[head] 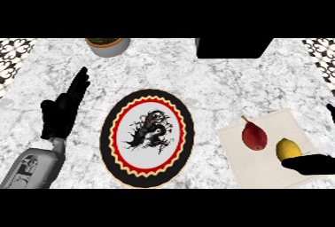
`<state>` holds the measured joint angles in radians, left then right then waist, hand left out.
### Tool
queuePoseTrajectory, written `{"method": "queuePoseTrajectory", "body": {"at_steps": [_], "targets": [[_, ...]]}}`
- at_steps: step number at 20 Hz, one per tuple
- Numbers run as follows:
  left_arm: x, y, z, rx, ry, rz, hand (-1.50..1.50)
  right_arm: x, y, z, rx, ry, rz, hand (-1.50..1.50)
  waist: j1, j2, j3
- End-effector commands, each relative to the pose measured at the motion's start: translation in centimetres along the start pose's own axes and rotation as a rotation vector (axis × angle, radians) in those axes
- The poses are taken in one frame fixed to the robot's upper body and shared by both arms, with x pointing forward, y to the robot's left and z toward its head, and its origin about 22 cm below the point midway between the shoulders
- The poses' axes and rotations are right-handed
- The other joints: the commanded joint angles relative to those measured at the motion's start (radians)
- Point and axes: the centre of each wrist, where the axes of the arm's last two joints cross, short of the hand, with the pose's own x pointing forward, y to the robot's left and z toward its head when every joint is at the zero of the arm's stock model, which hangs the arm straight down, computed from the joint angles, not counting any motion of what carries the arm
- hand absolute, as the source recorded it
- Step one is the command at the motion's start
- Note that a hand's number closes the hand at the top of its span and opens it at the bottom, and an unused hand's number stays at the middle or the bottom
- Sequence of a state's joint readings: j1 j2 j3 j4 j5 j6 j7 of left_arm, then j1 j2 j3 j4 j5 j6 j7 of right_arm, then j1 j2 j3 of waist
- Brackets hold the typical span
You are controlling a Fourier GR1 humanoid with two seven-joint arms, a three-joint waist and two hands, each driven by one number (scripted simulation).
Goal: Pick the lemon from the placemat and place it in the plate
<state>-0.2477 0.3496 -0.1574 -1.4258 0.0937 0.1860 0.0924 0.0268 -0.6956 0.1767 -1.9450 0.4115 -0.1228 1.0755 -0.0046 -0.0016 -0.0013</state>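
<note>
A yellow lemon [287,148] lies on the pale placemat [252,166] at the right, beside a dark red fruit [254,135]. My right hand [313,165] comes in from the lower right edge, its black fingers just below and touching the lemon's near side; how far they curl is hidden. Left of the placemat stands the plate [108,133], black-rimmed with a red and yellow band and a dragon drawing in its white middle. My left hand [64,108] rests open at the left, fingers pointing up.
A grey pot with a plant [108,46] stands at the back left. A black block [233,47] sits at the back, right of centre. Patterned tiles border the marble counter [216,88] at both far corners.
</note>
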Motion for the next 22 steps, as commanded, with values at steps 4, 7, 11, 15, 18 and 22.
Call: {"method": "queuePoseTrajectory", "body": {"at_steps": [4, 7, 11, 15, 18, 22], "targets": [[-0.1, -0.4, -1.8, 0.010, -0.013, -0.004, 0.00, -0.6, 1.8, -2.9, 0.084, 0.088, 0.037, -1.50, 0.004, 0.004, 0.001], [-0.8, -0.9, -0.9, 0.016, -0.009, -0.008, 0.00, -1.5, 2.6, -1.9, 0.133, 0.142, 0.091, -1.50, 0.002, 0.002, 0.001], [0.7, 0.0, -0.3, -0.016, -0.004, 0.003, 0.00, -3.4, 1.9, -3.4, 0.173, 0.176, 0.117, -1.50, 0.003, 0.000, 0.001], [-1.9, -0.7, -0.2, -0.008, 0.003, 0.001, 0.00, -3.6, 7.2, -3.6, 0.194, 0.177, 0.124, -1.50, 0.004, 0.002, 0.001], [-1.1, 0.6, -1.5, 0.006, -0.014, 0.010, 0.00, -3.9, 5.7, -6.8, 0.232, 0.190, 0.136, -1.50, 0.004, 0.003, 0.001], [0.9, -1.8, -1.4, -0.013, 0.003, 0.009, 0.00, -4.0, 6.9, -6.1, 0.221, 0.207, 0.121, -1.50, 0.002, 0.002, 0.001]]}}
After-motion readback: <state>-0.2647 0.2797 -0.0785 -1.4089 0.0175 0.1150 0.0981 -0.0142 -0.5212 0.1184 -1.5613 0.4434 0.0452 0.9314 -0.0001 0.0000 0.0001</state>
